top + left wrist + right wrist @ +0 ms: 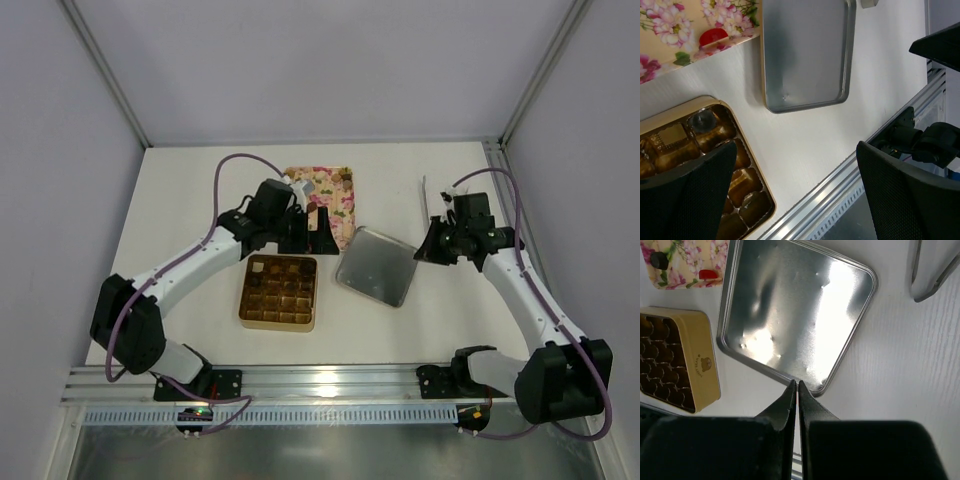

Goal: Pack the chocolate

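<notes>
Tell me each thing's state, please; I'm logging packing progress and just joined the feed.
Square gold box: open, some cells filled.
Square silver metal lid: off, inside up, empty.
Pink flower-patterned tray: holds a few chocolate pieces.
Left gripper: open, empty.
Right gripper: shut, empty.

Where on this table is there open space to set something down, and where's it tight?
Bare table runs between the silver lid, the gold box and the near rail, and along the far edge behind the flower tray. It is crowded mid-table: tray, box, lid and the open left gripper sit close together.
</notes>
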`<state>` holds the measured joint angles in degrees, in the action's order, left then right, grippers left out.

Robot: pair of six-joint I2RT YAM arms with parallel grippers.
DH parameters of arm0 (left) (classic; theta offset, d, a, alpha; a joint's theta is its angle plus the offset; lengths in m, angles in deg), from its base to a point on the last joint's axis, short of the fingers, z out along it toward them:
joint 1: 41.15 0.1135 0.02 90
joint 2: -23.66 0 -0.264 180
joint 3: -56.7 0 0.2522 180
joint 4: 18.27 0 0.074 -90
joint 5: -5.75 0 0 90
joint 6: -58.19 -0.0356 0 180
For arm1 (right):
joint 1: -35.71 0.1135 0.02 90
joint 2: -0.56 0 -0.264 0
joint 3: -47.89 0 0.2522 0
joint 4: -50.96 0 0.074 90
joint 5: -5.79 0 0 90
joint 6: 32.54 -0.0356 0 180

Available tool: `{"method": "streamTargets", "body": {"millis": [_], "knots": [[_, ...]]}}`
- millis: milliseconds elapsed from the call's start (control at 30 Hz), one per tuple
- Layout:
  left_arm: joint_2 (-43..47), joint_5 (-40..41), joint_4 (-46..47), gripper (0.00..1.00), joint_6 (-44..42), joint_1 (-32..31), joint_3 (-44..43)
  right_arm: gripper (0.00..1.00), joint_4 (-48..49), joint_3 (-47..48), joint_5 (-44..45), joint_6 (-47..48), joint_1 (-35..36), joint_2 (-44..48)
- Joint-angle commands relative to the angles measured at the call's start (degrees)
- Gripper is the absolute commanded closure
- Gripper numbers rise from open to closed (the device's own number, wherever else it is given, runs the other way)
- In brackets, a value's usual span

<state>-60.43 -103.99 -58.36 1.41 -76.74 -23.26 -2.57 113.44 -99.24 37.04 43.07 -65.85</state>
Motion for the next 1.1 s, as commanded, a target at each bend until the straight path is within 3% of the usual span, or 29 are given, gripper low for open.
{"method": "streamTargets", "body": {"millis": [0, 167, 333, 600, 1067], "knots": [[-1.5, -1.9, 4.6, 0.00, 1.9, -0.3, -2.2, 0.96, -0.9, 3.5, -2.6, 0.7, -0.3, 2.3], [-4.8, -2.3, 5.8, 0.00, 2.7, -0.4, -3.4, 0.95, 0.1, 1.7, -0.5, 0.5, -0.4, 0.6], [-11.0, -2.0, 4.4, 0.04, 0.6, -1.2, -7.4, 0.68, 2.7, -2.8, 5.4, -1.1, -0.4, -1.4], [-19.1, -0.4, 2.3, 0.11, -1.0, -1.7, -11.8, 0.68, 10.0, -8.1, 10.4, -4.5, -0.4, -7.0], [-29.3, 1.6, -1.4, 0.14, -3.1, -3.4, -18.0, 0.72, 16.9, -9.5, 11.5, -7.7, -0.4, -16.3]]}}
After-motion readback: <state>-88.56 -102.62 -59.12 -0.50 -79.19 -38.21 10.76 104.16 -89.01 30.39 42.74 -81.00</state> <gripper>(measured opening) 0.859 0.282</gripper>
